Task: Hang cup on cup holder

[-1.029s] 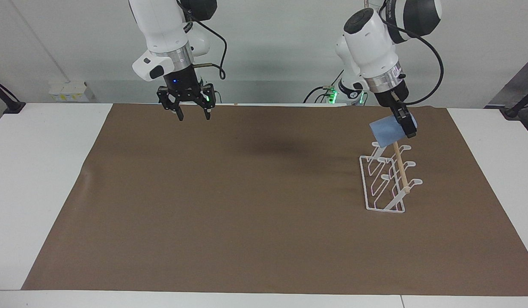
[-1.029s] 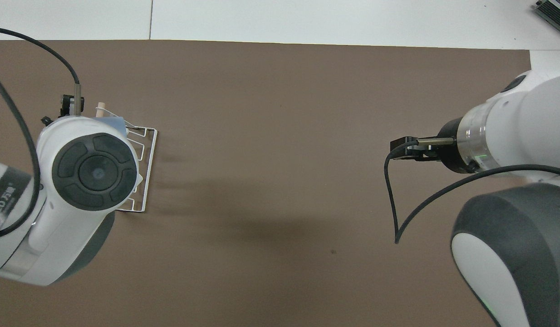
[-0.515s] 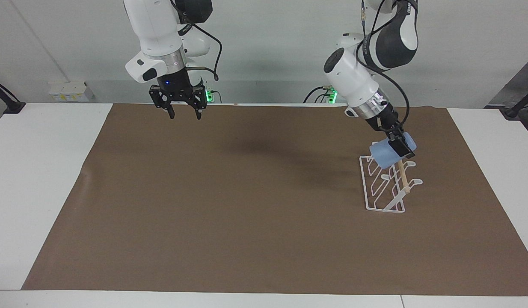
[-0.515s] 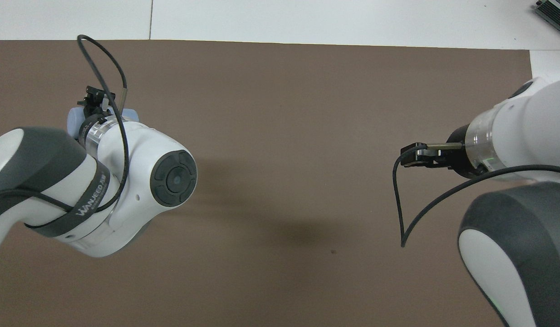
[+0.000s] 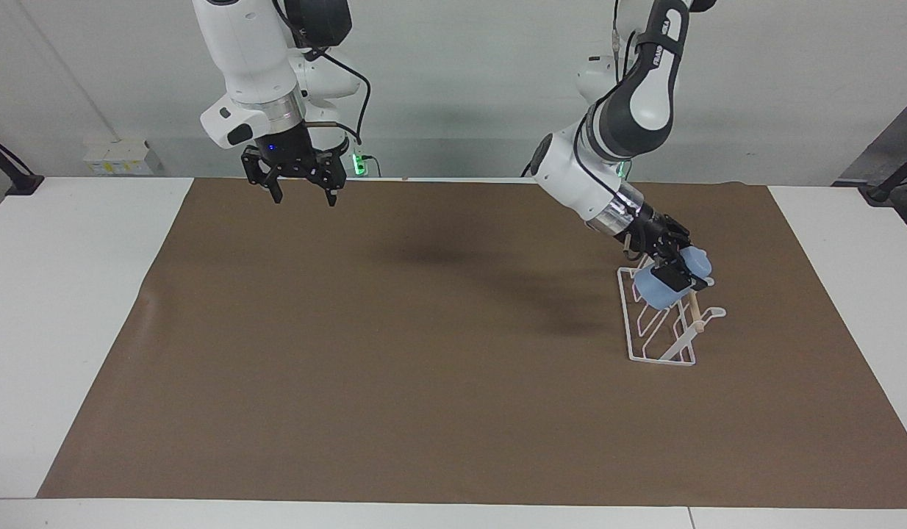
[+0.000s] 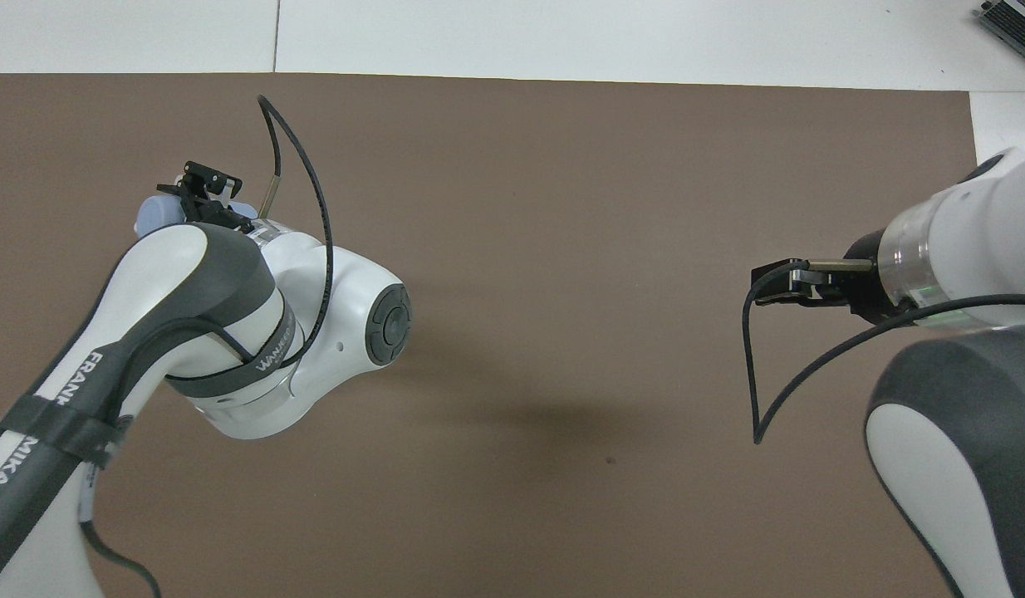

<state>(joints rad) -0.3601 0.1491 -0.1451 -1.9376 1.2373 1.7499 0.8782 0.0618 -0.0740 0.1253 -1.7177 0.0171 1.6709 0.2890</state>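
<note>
The light-blue cup (image 5: 653, 289) is tilted on its side in my left gripper (image 5: 680, 273), which is shut on it. It is low over the robots' end of the white wire cup holder (image 5: 663, 345), by the wooden dowel (image 5: 694, 312) and the upper prongs. I cannot tell whether a prong is inside the cup. In the overhead view a bit of the cup (image 6: 151, 214) shows beside the left gripper (image 6: 203, 193), and the left arm hides the holder. My right gripper (image 5: 303, 194) is open and empty, waiting in the air over the mat's edge nearest the robots.
A brown mat (image 5: 424, 353) covers most of the white table (image 5: 64, 294). The holder stands on the mat toward the left arm's end. A black cable (image 6: 753, 365) loops off the right wrist.
The left arm has swung down and lowered the cup from above the dowel onto the holder's upper prongs. The right gripper has drawn slightly back toward its own end.
</note>
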